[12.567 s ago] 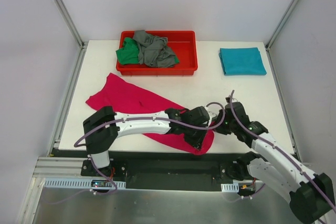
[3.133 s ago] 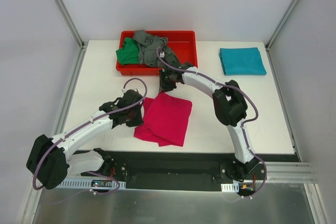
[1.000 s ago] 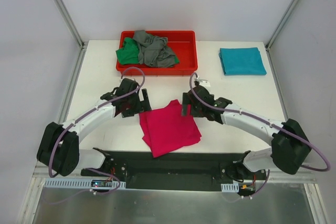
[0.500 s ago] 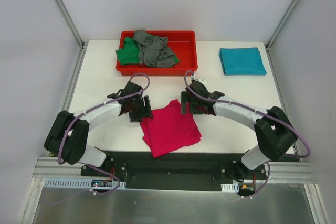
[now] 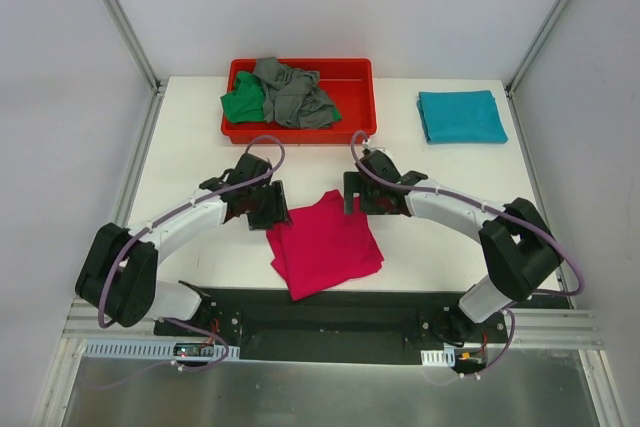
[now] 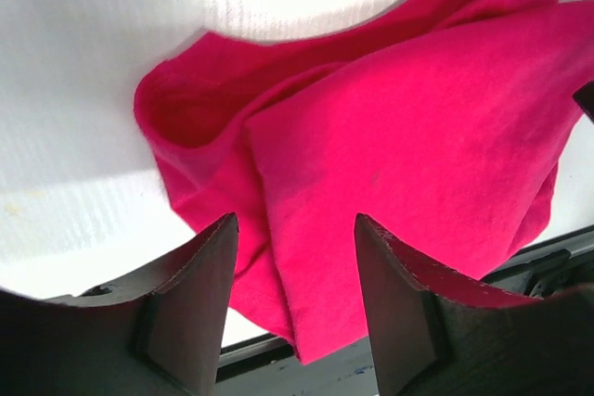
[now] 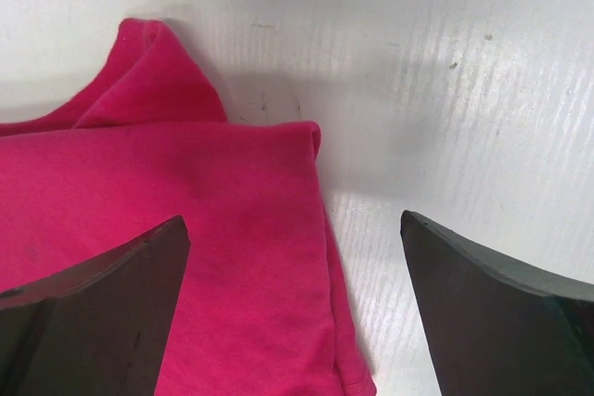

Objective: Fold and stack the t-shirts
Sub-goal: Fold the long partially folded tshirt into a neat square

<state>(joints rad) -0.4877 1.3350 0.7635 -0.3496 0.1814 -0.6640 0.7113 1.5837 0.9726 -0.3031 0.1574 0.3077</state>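
Observation:
The magenta-pink t-shirt [image 5: 325, 242] lies folded on the white table [image 5: 190, 147] near the front edge. My left gripper [image 5: 278, 211] is at its far left corner. In the left wrist view that gripper [image 6: 293, 220] has its jaws partly apart above the shirt's layered left edge [image 6: 418, 136], pinching nothing. My right gripper [image 5: 351, 197] is at the far right corner. In the right wrist view it [image 7: 293, 220] stands wide open across the shirt's right edge [image 7: 186, 183]. A teal t-shirt [image 5: 462, 115] lies folded at the back right. Green [image 5: 243, 104] and grey [image 5: 293, 92] t-shirts lie crumpled in the tray.
The red plastic tray [image 5: 352, 97] stands at the back centre of the table. Metal frame posts [image 5: 120, 17] rise at both back corners. The dark front rail [image 5: 330, 312] runs just below the pink shirt.
The left gripper has slid a little closer to the shirt's left corner and its jaws have narrowed. The right arm has folded in, its gripper staying at the right corner. The shirt has not moved.

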